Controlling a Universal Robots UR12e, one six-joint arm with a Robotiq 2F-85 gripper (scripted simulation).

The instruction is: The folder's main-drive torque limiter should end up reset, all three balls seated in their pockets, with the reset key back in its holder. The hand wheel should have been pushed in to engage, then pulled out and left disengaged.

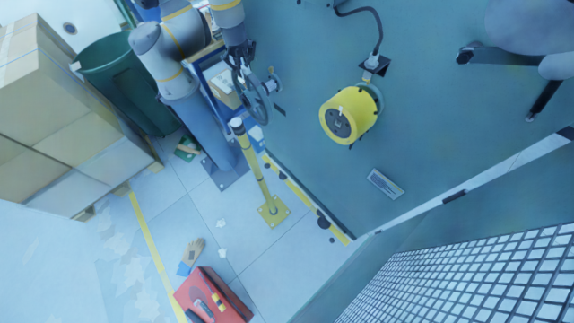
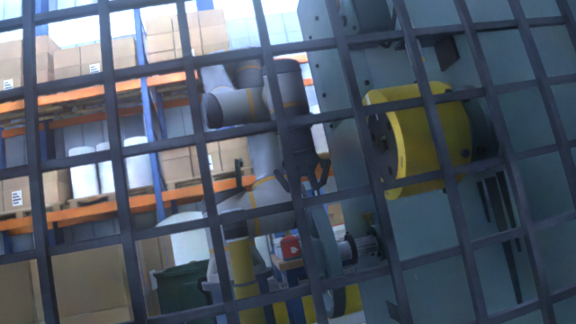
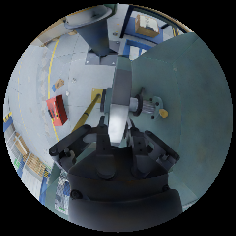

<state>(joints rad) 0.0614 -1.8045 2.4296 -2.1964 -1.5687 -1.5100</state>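
The dark hand wheel [image 1: 252, 96] [image 2: 326, 256] [image 3: 119, 103] stands on its ribbed shaft off the teal machine wall, and its upper rim is between the fingers of my open gripper [image 1: 242, 72] [image 2: 300, 189] [image 3: 117, 136]. A stretch of bare shaft [image 3: 147, 106] shows between the wheel hub and the wall flange. The yellow torque limiter drum [image 1: 349, 115] [image 2: 416, 139] sits on the same wall to the right of the wheel, with a square socket in its dark face. A small white piece stands at the top of that face. The balls are too small to make out.
A green bin [image 1: 119, 80] and stacked cardboard boxes [image 1: 54, 116] stand behind the arm's pedestal. A yellow bollard [image 1: 255, 170] rises just below the wheel. A red toolbox [image 1: 210, 298] and a glove [image 1: 193, 251] lie on the floor, and a mesh guard [image 1: 471, 278] fills the near corner.
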